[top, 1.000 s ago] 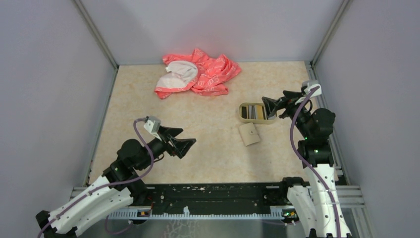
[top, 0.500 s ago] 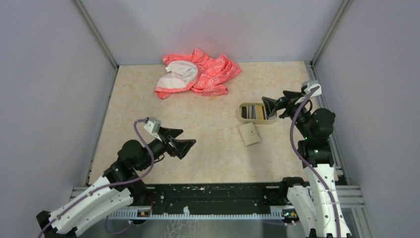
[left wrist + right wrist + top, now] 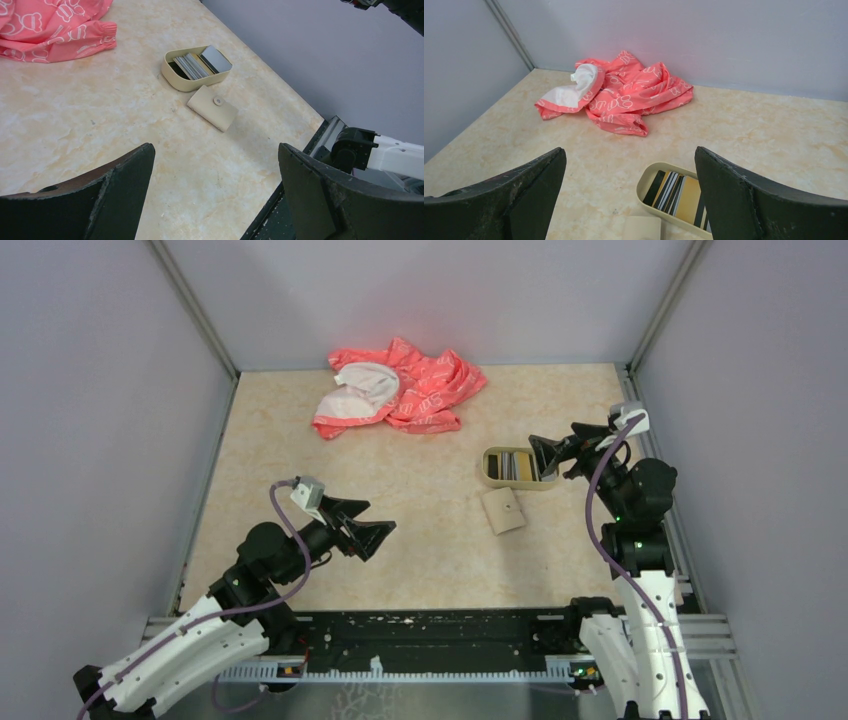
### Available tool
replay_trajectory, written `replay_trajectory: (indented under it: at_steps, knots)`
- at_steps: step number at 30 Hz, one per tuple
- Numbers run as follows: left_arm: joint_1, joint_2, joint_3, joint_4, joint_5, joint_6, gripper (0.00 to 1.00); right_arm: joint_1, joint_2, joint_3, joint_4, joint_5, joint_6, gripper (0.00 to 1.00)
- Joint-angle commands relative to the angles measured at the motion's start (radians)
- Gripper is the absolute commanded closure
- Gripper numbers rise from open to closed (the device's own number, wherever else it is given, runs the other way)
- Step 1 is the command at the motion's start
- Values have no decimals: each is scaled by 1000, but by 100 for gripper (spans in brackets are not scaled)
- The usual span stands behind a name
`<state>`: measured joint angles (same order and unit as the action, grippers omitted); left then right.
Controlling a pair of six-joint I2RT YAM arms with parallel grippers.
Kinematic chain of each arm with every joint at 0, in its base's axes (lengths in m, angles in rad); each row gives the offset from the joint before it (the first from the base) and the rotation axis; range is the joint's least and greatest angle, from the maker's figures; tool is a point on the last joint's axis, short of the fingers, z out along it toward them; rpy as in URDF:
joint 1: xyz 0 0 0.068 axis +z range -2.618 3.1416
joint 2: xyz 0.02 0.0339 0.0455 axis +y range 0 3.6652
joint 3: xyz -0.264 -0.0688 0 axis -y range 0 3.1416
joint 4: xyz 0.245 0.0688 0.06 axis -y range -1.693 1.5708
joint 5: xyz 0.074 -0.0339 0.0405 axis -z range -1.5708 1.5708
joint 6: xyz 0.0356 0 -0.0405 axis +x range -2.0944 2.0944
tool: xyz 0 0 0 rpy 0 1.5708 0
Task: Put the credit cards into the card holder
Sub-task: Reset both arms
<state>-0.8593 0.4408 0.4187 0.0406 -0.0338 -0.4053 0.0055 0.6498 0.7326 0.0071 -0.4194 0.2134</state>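
Grey walls (image 3: 110,390) close in a beige marbled counter (image 3: 420,440). At its far edge lies a crumpled pink cloth (image 3: 400,390) with a white lining. Toward the right sits a tan tray (image 3: 490,468), and the cards (image 3: 515,465) stand in it on edge, side by side, black, white and grey stripes. The holder (image 3: 503,510) lies flat on the counter just beside the tray's near side, folded shut with its snap up. The left fingers (image 3: 365,525) hover wide open over the counter's near left part, well apart from the tray, holding nothing. The right fingers (image 3: 545,453) are also spread wide and empty, above the tray's right end.
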Motion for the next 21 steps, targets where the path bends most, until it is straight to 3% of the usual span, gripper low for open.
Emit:
replay_trajectory:
  at_steps: [1,21]
  knots:
    - [3,-12,0,24,-2,-4,2,0,-10,4,33,5,4,1]
    - [3,-21,-8,22,-4,-4,2,0,-9,2,33,8,3,2]
